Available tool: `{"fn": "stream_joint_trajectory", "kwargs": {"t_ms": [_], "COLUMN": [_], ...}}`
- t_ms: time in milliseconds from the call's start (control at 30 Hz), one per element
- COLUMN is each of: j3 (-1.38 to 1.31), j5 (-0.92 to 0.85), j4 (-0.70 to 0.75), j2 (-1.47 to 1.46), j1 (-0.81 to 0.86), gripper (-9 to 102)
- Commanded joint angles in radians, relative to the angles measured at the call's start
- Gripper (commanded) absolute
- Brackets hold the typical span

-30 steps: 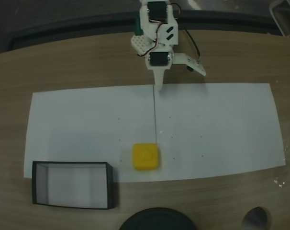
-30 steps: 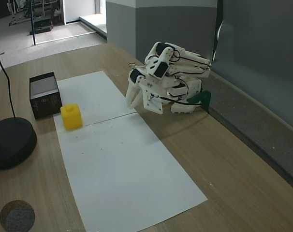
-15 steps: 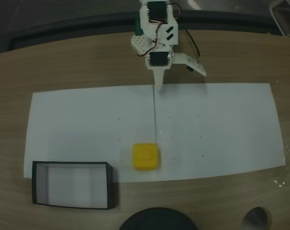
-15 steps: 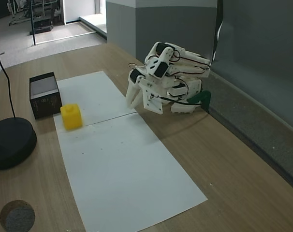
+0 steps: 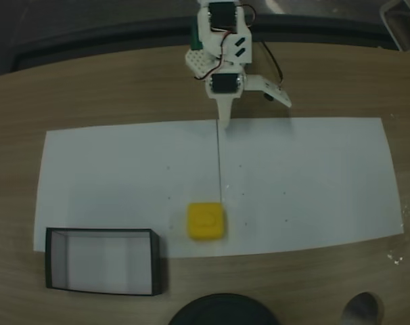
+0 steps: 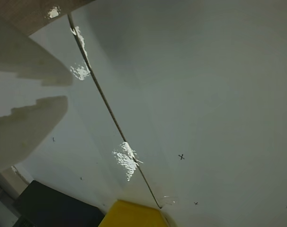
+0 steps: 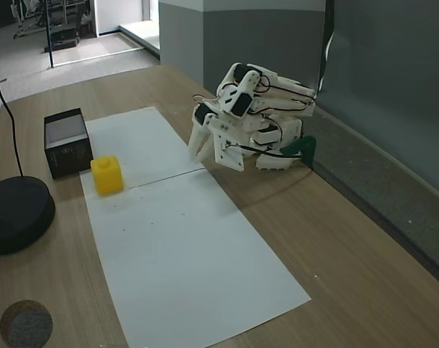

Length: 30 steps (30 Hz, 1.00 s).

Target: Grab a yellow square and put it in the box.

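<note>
Yellow square (image 5: 206,221) sits on the white paper sheet (image 5: 313,183), near its front edge in a fixed view, just beside the end of the seam line where two sheets meet; matte plastic, rounded corners, faint embossed mark on the top face. In a fixed view from the side it reads as a small cube (image 7: 106,175), resting flat, untouched. Box (image 5: 101,261) is low and rectangular with thin black walls and a pale opaque bottom, standing on the wood-grain tabletop (image 5: 110,95) at the paper's corner, left of the block in that view and apart from it; nothing visible inside. Side view shows the box (image 7: 67,142) just behind the block with a small gap. Arm is white plastic with black servos, folded low at the far edge of the tabletop, pincer (image 5: 224,118) pointing down at the paper's far edge on the seam, well apart from the block. Pincer (image 7: 198,151) holds nothing; in the wrist view the two pale fingers (image 6: 25,123) are shut. Wrist view also catches the yellow top edge (image 6: 131,215) at the bottom of frame. Round black base (image 7: 13,214) sits on the tabletop near the box side; a round hole is in the tabletop, far from the box.
</note>
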Motion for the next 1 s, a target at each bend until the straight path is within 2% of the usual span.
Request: {"fn": "stream_joint_trajectory", "kwargs": {"t_ms": [0,133,267,300,400,533,633,867,967], "j3": [-0.041,-0.091,-0.222,-0.252,-0.302,-0.293,-0.342,-0.68,-0.876], "j5": [0.003,-0.017,-0.273,-0.288,-0.213,-0.11,-0.103,-0.103,-0.104], "j4": [-0.04,-0.155,-0.261,-0.285,-0.348,-0.351,-0.362,-0.345,-0.259], "j2": [0.023,0.025,0.023,0.023,0.02,-0.063,-0.23,-0.841,-1.16], "j1": [0.0,0.04,0.06,0.043,-0.009,-0.034,-0.037,-0.028,-0.028], "gripper": [0,0,5,7,14,29,35,35,36]}}
